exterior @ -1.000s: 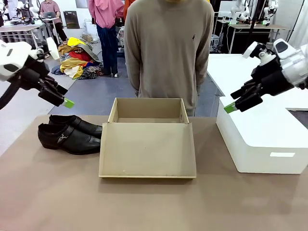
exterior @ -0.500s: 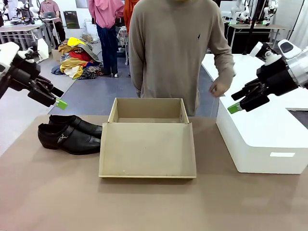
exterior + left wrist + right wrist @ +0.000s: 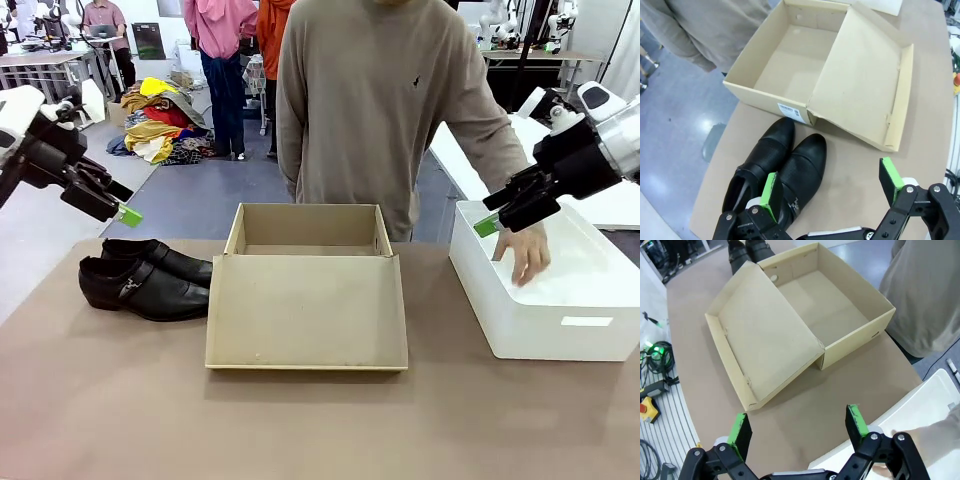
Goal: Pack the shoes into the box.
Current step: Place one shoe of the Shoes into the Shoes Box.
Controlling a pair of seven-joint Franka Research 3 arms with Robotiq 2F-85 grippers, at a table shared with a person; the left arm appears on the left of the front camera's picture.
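Your left gripper (image 3: 122, 208) hangs in the air above the far left of the brown table (image 3: 300, 430), jaws spread wide with nothing between them. The left wrist view has the pair of glossy black leather dress shoes (image 3: 777, 172) right under it.

The shoes (image 3: 145, 278) sit side by side on the table at the left. Their pointed toes face right, just beside the left wall of the shallow tan cardboard shoebox (image 3: 307, 315). The shoebox stands open at the middle, with its hinged lid lying flat on the near side.

Your right gripper (image 3: 490, 222) hovers high at the right, jaws spread and holding nothing. A person's hand (image 3: 525, 252) reaches down inside the large open white bin just below it.
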